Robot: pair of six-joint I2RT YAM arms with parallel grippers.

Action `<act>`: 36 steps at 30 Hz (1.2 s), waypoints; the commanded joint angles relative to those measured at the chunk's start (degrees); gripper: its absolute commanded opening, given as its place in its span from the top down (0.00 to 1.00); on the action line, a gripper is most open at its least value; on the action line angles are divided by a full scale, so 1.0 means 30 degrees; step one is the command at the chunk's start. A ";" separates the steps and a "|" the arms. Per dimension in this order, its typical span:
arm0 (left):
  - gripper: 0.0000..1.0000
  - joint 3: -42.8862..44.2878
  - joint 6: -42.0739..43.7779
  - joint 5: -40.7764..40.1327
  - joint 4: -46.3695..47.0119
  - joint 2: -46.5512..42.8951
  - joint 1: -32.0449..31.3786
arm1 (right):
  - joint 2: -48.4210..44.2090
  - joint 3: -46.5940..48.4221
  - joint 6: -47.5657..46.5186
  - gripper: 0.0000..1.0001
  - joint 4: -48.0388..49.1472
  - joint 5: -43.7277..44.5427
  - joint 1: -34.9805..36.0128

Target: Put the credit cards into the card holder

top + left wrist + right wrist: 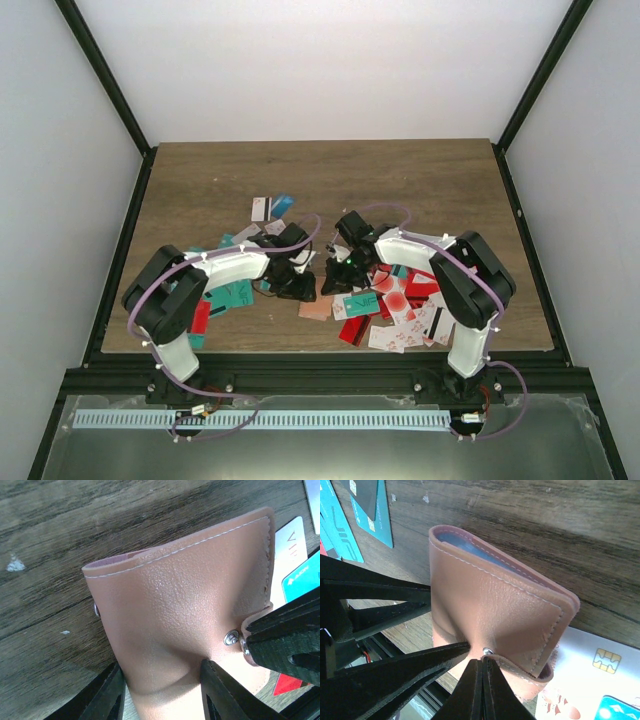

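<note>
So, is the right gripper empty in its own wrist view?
No: the right gripper is shut on the card holder, pinching its snap tab.

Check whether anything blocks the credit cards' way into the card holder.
Yes. The card holder is folded, cover over its inside, only a narrow gap at one edge. The right gripper pinches its snap tab, the left gripper clasps its sides. The credit cards lie on the table.

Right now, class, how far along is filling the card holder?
Done: perhaps one card, a blue edge inside the card holder. In hand: left gripper and right gripper both grip it, right on its snap tab. Left: many credit cards loose on the table.
</note>
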 commanded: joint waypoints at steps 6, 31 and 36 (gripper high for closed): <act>0.57 -0.0496 0.0166 0.0272 0.0309 0.0079 -0.0106 | 0.0381 0.0729 0.0391 0.99 0.0311 0.0072 0.0129; 0.60 -0.0657 0.0353 0.0718 0.0530 -0.0007 -0.0149 | 0.2030 0.1431 0.1339 0.99 0.0326 0.0351 0.0451; 0.61 -0.0795 0.0327 0.0637 0.0593 -0.0109 -0.0142 | 0.2290 0.1963 0.1699 0.99 -0.0345 0.0697 0.0451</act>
